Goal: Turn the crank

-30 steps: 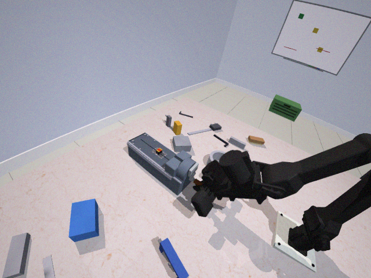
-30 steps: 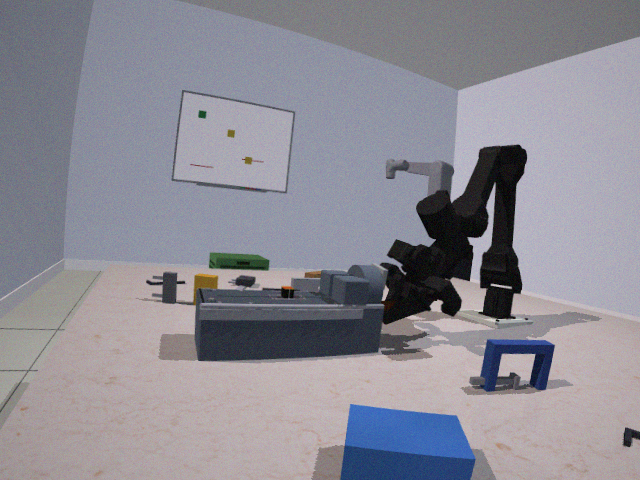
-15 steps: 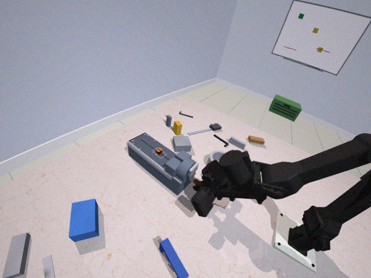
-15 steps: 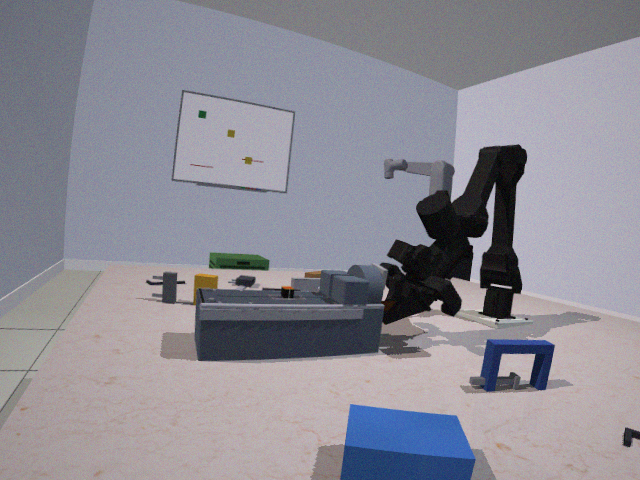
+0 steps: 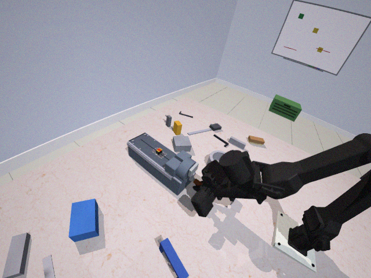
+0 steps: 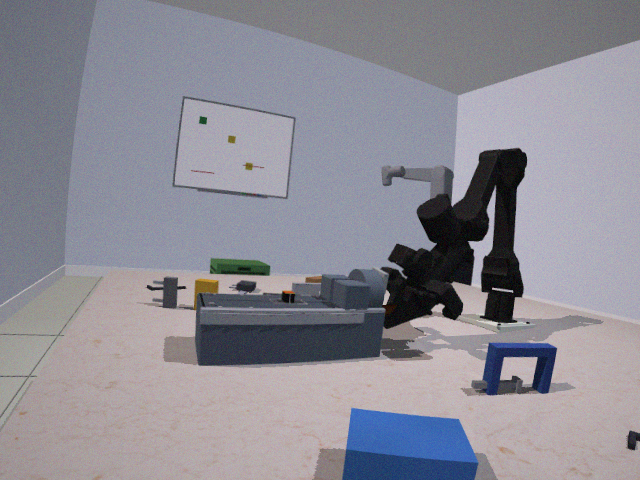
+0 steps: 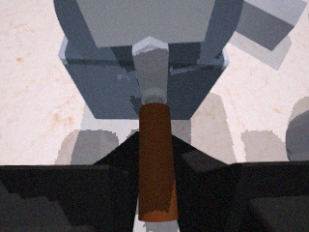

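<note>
The blue-grey machine (image 5: pixel 152 168) (image 6: pixel 289 341) (image 7: pixel 106 97) stands on the floor. On its top, the small slide with the red and orange pointer (image 5: pixel 159 150) (image 6: pixel 288 296) sits in a long slot. Pale marks lie beside it, but they are too small to tell whether the pointer is level with them. The grey crank arm (image 7: pixel 151 68) points down from the hub at the machine's end, towards my gripper. My gripper (image 5: pixel 198 185) (image 6: pixel 389 313) (image 7: pixel 151 137) is shut on the brown crank handle (image 7: pixel 154 130), one finger on each side. The fingers hide part of the handle in the top and exterior views.
A grey block (image 5: pixel 181 143) (image 7: pixel 270 24) and a yellow block (image 5: pixel 177 128) (image 6: pixel 206 293) stand behind the machine. A blue box (image 5: pixel 83 219) (image 6: pixel 408 436) and a blue arch (image 5: pixel 174 258) (image 6: pixel 522 349) stand on its near side. A pale ring lies beside the arm's wrist.
</note>
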Controlling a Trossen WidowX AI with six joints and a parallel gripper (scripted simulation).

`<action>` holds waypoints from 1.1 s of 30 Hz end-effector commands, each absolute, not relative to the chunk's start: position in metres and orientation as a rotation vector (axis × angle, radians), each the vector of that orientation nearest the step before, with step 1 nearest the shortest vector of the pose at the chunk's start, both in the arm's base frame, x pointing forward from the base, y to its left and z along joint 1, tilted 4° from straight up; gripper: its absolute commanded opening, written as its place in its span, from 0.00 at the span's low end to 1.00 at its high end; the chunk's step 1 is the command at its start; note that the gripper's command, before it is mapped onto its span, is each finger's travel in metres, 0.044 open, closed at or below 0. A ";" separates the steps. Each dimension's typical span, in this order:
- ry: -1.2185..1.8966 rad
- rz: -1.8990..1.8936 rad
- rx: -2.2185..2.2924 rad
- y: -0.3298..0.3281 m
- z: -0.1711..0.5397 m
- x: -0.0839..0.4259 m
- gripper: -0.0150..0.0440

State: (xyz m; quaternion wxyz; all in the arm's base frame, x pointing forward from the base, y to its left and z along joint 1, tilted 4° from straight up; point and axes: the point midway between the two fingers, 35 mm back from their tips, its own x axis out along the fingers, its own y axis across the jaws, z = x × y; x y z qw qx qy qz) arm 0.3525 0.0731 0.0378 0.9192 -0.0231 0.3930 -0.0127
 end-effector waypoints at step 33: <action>0.808 -0.025 -0.047 0.073 0.038 0.353 0.48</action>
